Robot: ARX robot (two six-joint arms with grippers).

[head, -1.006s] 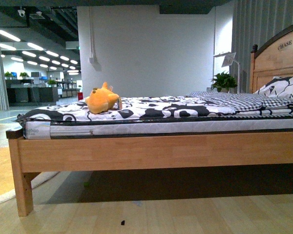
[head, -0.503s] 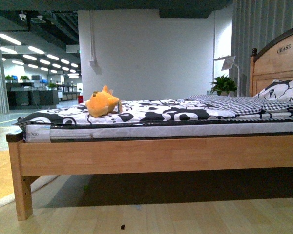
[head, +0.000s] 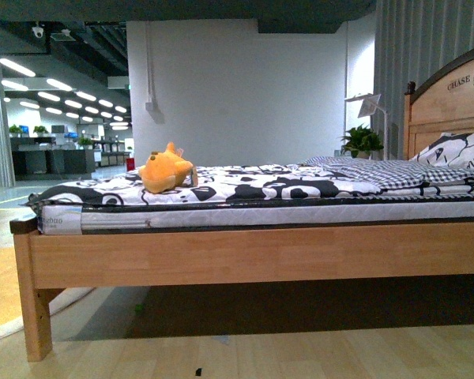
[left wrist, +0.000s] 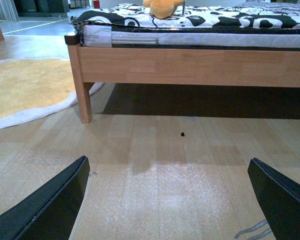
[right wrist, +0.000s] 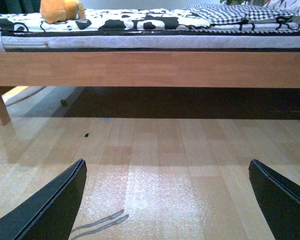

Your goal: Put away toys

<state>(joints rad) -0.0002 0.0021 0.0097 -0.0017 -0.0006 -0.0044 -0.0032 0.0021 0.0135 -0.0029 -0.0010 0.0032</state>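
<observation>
Left gripper (left wrist: 167,160) and right gripper (right wrist: 166,161): both with fingers spread wide, holding nothing, low over the wood floor (left wrist: 155,145). Neither arm shows in the front view.

Orange plush animal (head: 166,170): lying on the black-and-white bedspread (head: 284,183) near the foot end of the wooden bed (head: 253,253). It is well ahead of both grippers and above them, with the side rail between.

Change over the last second: the whole bed sits slightly lower in the front view and about as much of its top surface shows. The plush keeps its spot on the bedspread. Judgement: only the robot's viewpoint is shifting; no reach has begun, so the toy is not yet picked up.
</observation>
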